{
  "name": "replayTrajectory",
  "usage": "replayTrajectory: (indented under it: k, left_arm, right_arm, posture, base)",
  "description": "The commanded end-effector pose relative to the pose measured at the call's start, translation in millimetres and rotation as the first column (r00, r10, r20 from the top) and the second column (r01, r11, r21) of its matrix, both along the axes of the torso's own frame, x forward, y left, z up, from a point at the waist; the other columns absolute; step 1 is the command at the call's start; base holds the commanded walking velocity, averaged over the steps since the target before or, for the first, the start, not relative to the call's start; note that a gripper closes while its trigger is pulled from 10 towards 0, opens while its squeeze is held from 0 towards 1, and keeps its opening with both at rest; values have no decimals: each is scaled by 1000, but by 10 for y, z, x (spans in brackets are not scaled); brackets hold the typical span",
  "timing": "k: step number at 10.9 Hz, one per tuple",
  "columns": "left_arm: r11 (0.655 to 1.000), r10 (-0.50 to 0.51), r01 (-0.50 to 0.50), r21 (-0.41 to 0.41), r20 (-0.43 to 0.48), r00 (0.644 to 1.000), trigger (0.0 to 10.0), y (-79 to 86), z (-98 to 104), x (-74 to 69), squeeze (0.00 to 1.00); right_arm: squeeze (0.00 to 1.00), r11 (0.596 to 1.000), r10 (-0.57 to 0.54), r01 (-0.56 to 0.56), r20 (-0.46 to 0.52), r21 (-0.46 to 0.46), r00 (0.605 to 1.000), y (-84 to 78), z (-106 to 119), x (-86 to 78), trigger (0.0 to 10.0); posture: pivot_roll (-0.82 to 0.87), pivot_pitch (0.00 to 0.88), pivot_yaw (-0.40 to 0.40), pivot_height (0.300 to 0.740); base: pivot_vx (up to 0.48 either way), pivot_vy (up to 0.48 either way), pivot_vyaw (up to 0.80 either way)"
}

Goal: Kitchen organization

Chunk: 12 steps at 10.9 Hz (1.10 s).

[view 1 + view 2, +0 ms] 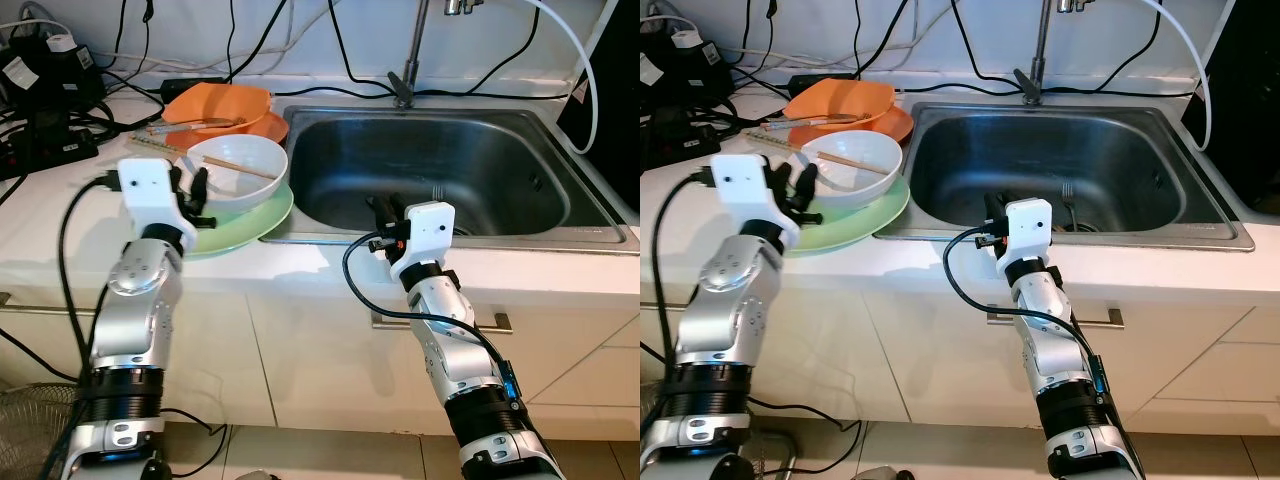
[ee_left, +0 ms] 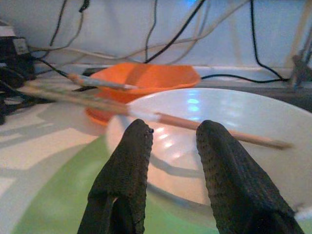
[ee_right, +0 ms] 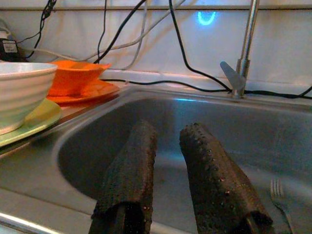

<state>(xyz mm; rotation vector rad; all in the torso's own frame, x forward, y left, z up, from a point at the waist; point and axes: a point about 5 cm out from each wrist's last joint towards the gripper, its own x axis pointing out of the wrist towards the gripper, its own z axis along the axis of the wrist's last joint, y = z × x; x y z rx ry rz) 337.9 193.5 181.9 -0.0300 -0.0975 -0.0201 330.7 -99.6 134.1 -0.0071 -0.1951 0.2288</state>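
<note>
Fingers of my left gripper (image 2: 168, 161) are apart at the bowl (image 1: 240, 170) rim, left of the sink (image 1: 560, 232). Right gripper (image 3: 168, 165), apart too, hangs over the sink front. I judge grasping the bowl comes next: advance, then close.

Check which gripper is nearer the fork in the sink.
Right. The right gripper hangs over the sink's near edge, by the fork; the left gripper is at the white bowl.

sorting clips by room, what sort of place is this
Most likely a home kitchen counter: a steel sink with a tap, a white bowl stacked on a green plate, and cabinet fronts below.
</note>
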Motion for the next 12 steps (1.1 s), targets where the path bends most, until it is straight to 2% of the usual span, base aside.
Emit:
replayTrajectory:
  k: [1,8,10,12]
  left_arm:
    - [999,-35,35,-1,-32,999,10000,-65,-49,-14,0]
    - [989,-146,146,-26,16,989,10000,-377,109,15,0]
    - [988,-147,151,-41,89,985,10000,-391,252,-12,0]
    - [989,-107,126,-73,227,968,10000,-342,472,-86,0]
  right_arm:
    - [0,1000,2,-2,15,-1,1000,19,50,5,10000]
    - [0,1000,-10,10,17,0,1000,1,73,31,10000]
    - [0,1000,-13,13,14,2,1000,-2,70,36,10000]
    - [0,1000,-12,12,15,11,1000,13,71,38,10000]
  posture:
    - [115,0,47,740]
    - [112,0,49,740]
    - [118,0,47,740]
    - [128,0,46,740]
  base:
    - [0,0,0]
    - [0,0,0]
    - [0,0,0]
    - [0,0,0]
